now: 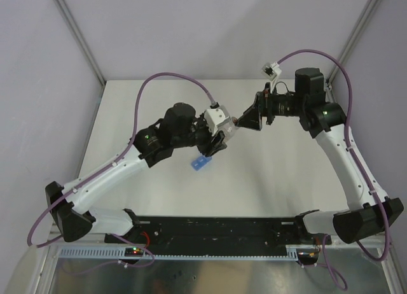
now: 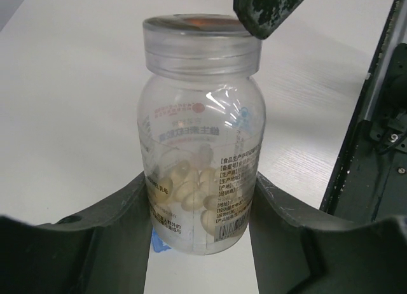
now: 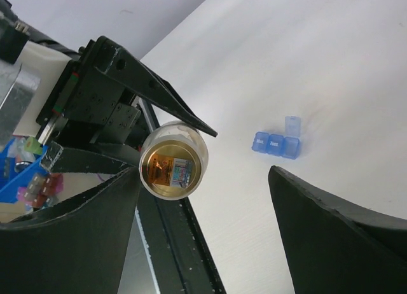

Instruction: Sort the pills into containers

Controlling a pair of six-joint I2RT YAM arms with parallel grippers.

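My left gripper (image 1: 222, 136) is shut on a clear plastic bottle (image 2: 200, 147), held off the table with its cap toward the right arm. Pale yellow capsule pills (image 2: 187, 186) lie inside it. My right gripper (image 1: 243, 121) is open, its jaws on either side of the bottle's cap (image 3: 173, 168). One finger (image 3: 70, 230) is close beside the cap and the other (image 3: 343, 237) is far off. The blue three-compartment container (image 1: 201, 162) lies on the table below the bottle. It also shows in the right wrist view (image 3: 276, 143), with one lid raised.
A black rail (image 1: 216, 227) runs along the table's near edge between the arm bases. Purple cables (image 1: 178, 77) loop above both arms. A blue bin of small coloured parts (image 3: 19, 176) shows off the table in the right wrist view.
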